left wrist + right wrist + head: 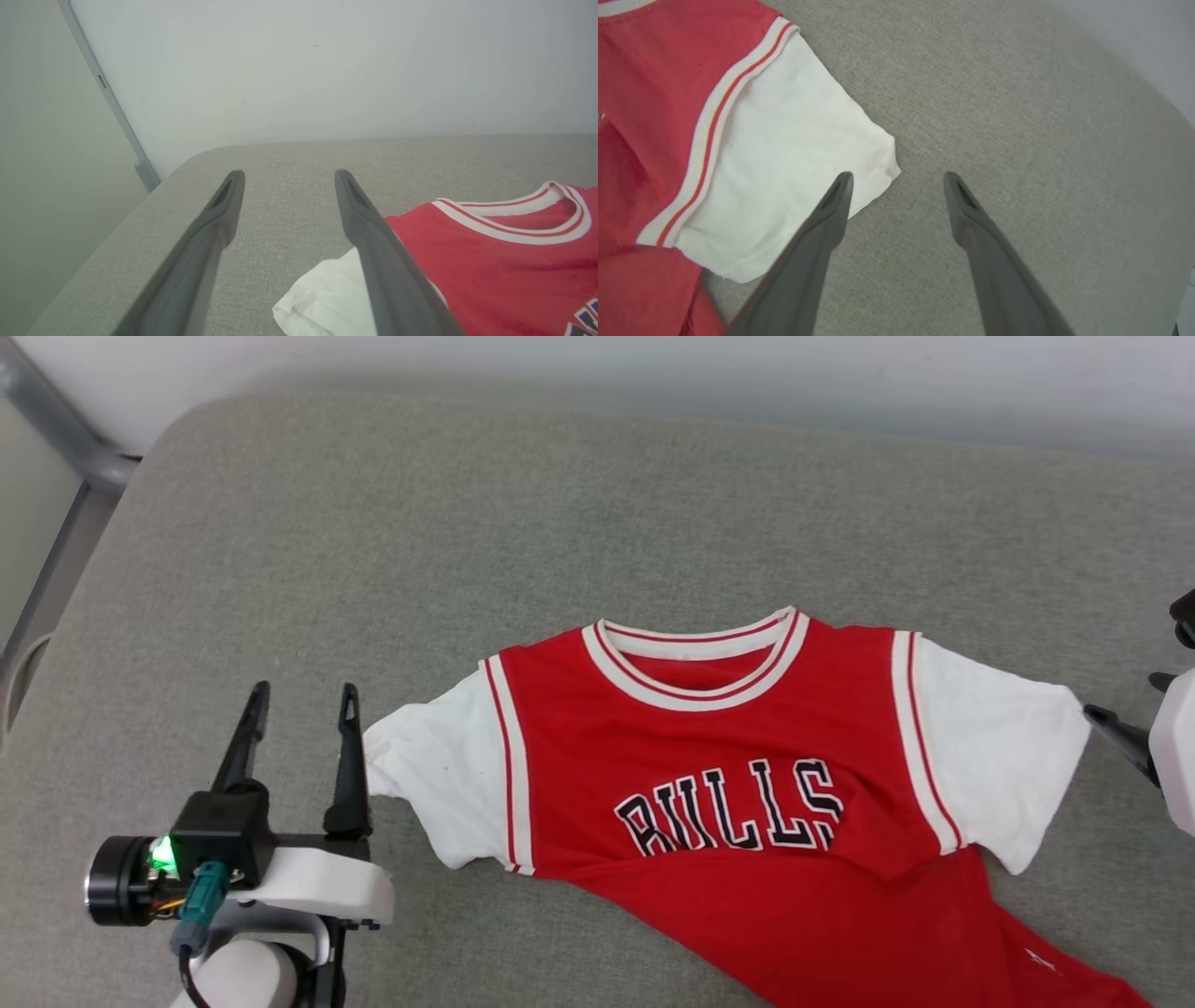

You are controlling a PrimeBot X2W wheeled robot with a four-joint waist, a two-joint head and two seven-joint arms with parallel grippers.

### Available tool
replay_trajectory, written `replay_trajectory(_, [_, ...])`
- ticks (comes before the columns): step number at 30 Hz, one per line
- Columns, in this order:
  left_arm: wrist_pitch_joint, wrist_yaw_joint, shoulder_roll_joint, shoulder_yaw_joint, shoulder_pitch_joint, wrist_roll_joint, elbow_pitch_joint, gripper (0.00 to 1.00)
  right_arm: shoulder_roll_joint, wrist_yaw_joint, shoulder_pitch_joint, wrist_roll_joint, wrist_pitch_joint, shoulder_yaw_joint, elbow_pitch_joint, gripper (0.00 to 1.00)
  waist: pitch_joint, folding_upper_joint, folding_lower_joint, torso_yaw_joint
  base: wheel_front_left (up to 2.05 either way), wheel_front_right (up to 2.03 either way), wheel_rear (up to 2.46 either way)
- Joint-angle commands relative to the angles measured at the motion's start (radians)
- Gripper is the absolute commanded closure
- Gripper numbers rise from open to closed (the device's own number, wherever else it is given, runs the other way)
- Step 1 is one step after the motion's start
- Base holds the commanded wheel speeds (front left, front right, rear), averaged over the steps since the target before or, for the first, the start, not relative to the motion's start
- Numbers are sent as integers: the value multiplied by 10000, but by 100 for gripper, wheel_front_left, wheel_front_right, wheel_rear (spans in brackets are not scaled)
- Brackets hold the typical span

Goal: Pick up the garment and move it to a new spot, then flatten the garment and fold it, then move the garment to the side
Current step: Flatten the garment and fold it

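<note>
Head view: red jersey-style T-shirt (728, 737) with white sleeves, striped collar and black lettering lies face up on the grey woven-fabric padded surface (373, 523), collar away from the robot. Left pincer (303, 695) spread, empty; the shirt starts just beside its inner finger and runs off to that pincer's right, sleeve end about touching the finger. Right pincer (1125, 698) partly cut by the frame edge; one dark fingertip sits just off the other sleeve's end, the shirt lying to its left. Chest fairly flat; a crease runs under the lettering and the lower body slews toward the right pincer's side. Left wrist view: left pincer (288, 173) wide apart, bare surface between the fingers except low in the gap; there the white left sleeve (327, 298) bunches below and left of the inner finger, which crosses it in the picture, contact not certain. Red chest and collar (490, 266) further right. Right wrist view: right pincer (897, 175) spread and holding nothing; the white right sleeve (784, 154) lies left of it, its corner between the fingertips, red body (654, 93) beyond. Judgement: flattening stage, fold not begun. To do it well, bring each pincer in over its sleeve hem, pinch both cloth layers low against the surface, then draw outward evenly on both sides so the chest crease pulls out without dragging the collar off line. The skewed hem likely needs a separate tug afterwards.
</note>
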Motion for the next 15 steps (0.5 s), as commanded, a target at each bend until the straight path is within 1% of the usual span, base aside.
replay_trajectory(1, [-24,-257,-318,189,53,316,8,0,-69,-11,-267,79,106,117,234,0,353,0,0,317,0,0,0])
replay_trajectory(6, [-25,-900,-1127,647,-74,1021,231,0,62,-11,-502,396,105,372,887,0,805,0,0,682,0,0,0])
replay_trajectory(9, [-25,-1253,-1538,906,-127,1377,384,0,148,-11,-394,517,63,707,1197,0,955,0,0,836,0,0,0])
replay_trajectory(14, [-25,-1737,-2045,1353,-24,1845,588,0,328,9,118,718,-98,1412,1614,0,1024,0,0,886,0,0,0])
replay_trajectory(15, [-25,-1737,-2045,1353,-24,1845,588,0,328,9,118,718,-98,1412,1614,0,1024,0,0,886,0,0,0])
